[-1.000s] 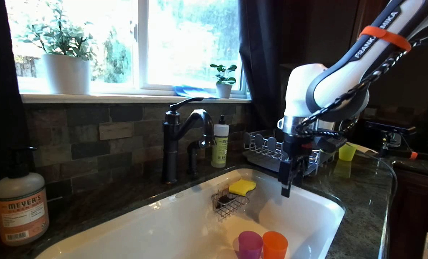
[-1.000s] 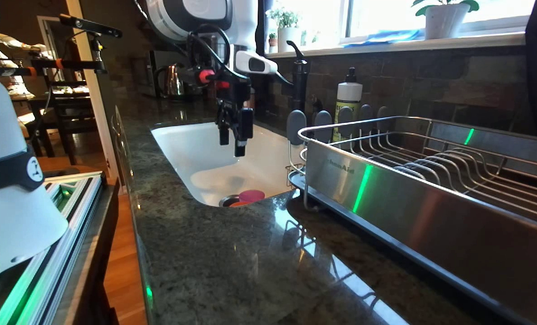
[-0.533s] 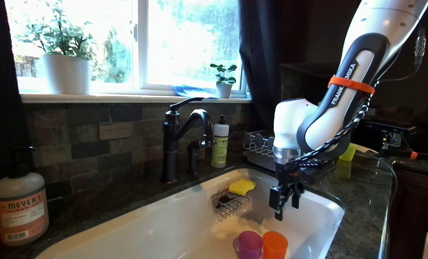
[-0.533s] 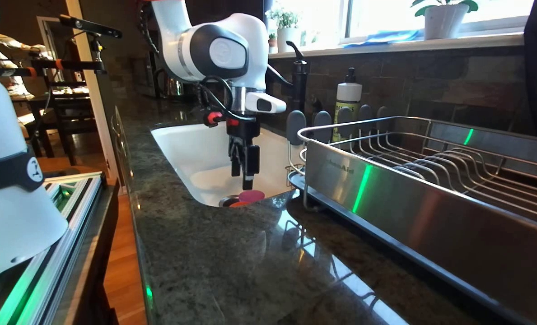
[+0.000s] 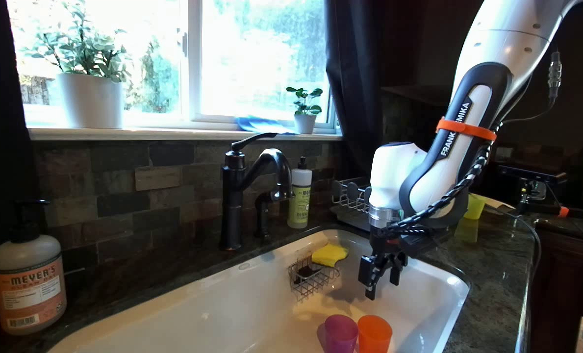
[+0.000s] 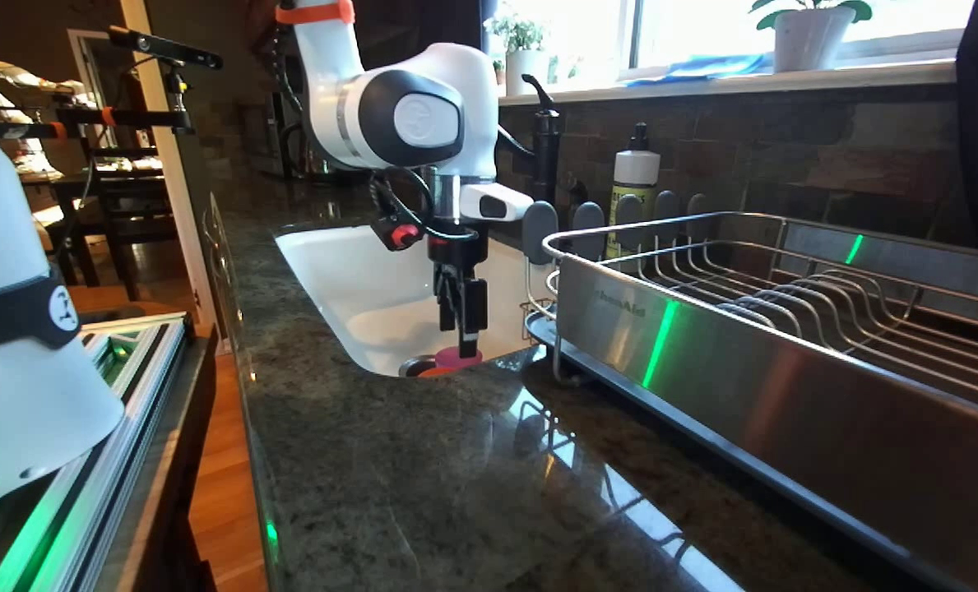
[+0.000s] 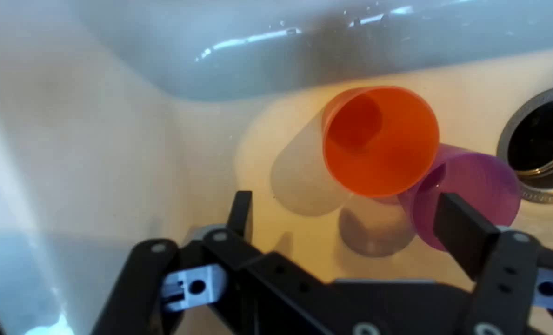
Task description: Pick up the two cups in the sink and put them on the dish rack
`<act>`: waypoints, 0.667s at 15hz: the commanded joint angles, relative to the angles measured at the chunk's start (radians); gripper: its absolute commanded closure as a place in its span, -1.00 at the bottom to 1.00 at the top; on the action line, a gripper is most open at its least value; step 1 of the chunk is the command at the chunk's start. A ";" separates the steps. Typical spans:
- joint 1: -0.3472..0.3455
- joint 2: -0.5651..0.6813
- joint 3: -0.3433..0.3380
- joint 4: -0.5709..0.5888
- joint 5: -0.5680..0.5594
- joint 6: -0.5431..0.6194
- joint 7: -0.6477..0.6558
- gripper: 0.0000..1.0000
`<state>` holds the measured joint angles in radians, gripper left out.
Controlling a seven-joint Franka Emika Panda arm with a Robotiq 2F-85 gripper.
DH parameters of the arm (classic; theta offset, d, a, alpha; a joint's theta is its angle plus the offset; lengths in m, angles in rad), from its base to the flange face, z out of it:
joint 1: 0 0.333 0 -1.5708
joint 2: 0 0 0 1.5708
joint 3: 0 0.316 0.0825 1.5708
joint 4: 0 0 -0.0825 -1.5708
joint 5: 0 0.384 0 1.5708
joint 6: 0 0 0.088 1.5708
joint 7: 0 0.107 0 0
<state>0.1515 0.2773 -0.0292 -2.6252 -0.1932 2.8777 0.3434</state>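
The purple cup (image 5: 341,334) and the orange cup (image 5: 375,334) stand close together, mouths up, on the floor of the white sink (image 5: 198,314). In the wrist view the orange cup (image 7: 381,144) partly covers the purple cup (image 7: 478,195). My gripper (image 5: 382,288) is open and empty, above the cups. In the wrist view the cups lie ahead of the gripper (image 7: 346,200), and one finger overlaps the purple cup's mouth. In an exterior view only the rims of the purple cup (image 6: 449,357) and orange cup (image 6: 436,372) show. The grey dish rack (image 6: 637,329) stands beside the sink.
A wire basket (image 5: 316,282) with a yellow sponge (image 5: 330,254) hangs on the sink wall. A dark faucet (image 5: 232,206) and a soap bottle (image 5: 299,201) stand behind the sink. A yellow-green cup (image 5: 474,207) is on the counter. A drain (image 7: 541,139) is near the purple cup.
My gripper has moved down into the sink space and over towards the cups. The arm has turned with it. The cups have not moved.
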 commanded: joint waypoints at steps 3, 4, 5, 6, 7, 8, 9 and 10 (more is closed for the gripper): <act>0.127 0.129 -0.094 0.037 0.022 0.190 0.066 -1.00; 0.147 0.147 -0.101 0.042 0.041 0.211 0.057 -1.00; 0.159 0.164 -0.095 0.043 0.065 0.235 0.047 -1.00; 0.157 0.187 -0.079 0.049 0.093 0.259 0.034 -0.99; 0.139 0.199 -0.048 0.050 0.122 0.277 0.012 -0.94; 0.119 0.223 -0.017 0.060 0.151 0.299 -0.006 -0.87; 0.112 0.236 -0.001 0.066 0.177 0.312 -0.016 -0.79; 0.102 0.252 0.016 0.074 0.201 0.324 -0.027 -0.70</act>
<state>0.2842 0.4652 -0.0641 -2.5828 -0.0647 3.1524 0.3606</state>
